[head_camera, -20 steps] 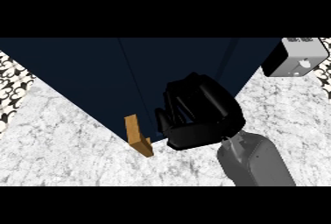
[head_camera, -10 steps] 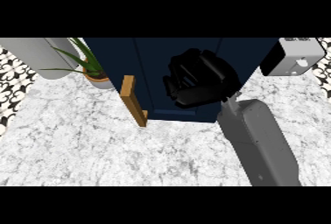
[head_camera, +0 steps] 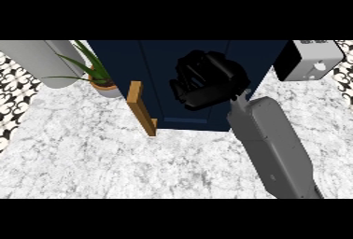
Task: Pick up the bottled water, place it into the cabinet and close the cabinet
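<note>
A dark blue cabinet (head_camera: 158, 79) is seen across the upper middle of the frame, standing on a white marbled counter (head_camera: 103, 163) that fills the lower half. A wooden handle (head_camera: 141, 108) is seen projecting from the cabinet's front, left of centre, slanting down to the right towards the lower edge of the cabinet.

The right hand (head_camera: 207, 84) is shown in the upper centre, laid over the cabinet's front, right of the handle and apart from it. Its grey forearm (head_camera: 272, 149) runs down to the lower right of the frame. The fingers (head_camera: 186, 86) are seen curled inward into a clenched shape; nothing can be made out between them, though the inside of the hand is dark and partly hidden, so a small held thing cannot be ruled out.

The bottled water is not seen anywhere in the frame, so its place relative to the fingers cannot be told.

A potted plant (head_camera: 100, 79) with long green leaves is seen at the upper left, just beside the cabinet's left edge. A pale grey cylinder (head_camera: 41, 60) is placed at the far upper left, touching the plant's leaves in the picture. A grey boxy appliance (head_camera: 307, 60) is seen at the upper right. A black-and-white patterned surface (head_camera: 14, 93) is visible along the left edge.
</note>
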Controlling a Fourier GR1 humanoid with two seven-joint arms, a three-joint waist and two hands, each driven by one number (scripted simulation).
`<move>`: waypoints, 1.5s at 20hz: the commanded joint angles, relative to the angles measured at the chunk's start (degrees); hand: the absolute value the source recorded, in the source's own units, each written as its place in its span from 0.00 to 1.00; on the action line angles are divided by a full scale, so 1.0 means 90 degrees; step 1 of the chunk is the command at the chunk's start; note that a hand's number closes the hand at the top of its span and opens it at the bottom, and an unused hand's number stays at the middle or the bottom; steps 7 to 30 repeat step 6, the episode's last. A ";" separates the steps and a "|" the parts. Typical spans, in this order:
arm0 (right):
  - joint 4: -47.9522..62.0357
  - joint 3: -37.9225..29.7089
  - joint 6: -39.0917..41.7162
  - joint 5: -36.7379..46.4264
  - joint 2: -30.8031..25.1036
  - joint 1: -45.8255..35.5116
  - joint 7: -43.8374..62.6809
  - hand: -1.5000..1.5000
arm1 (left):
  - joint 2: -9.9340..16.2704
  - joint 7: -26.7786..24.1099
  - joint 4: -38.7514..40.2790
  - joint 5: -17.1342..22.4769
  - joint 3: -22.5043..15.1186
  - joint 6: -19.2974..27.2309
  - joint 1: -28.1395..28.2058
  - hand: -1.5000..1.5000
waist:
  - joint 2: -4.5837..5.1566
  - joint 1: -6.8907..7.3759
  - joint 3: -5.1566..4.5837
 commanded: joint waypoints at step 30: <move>0.1153 -0.0100 -0.0205 -0.0346 0.0247 -0.1213 -0.0085 1.00 | 0.0156 0.0343 -0.0029 0.0169 0.0013 0.0067 -0.0283 0.00 | 0.0217 0.0249 -0.0131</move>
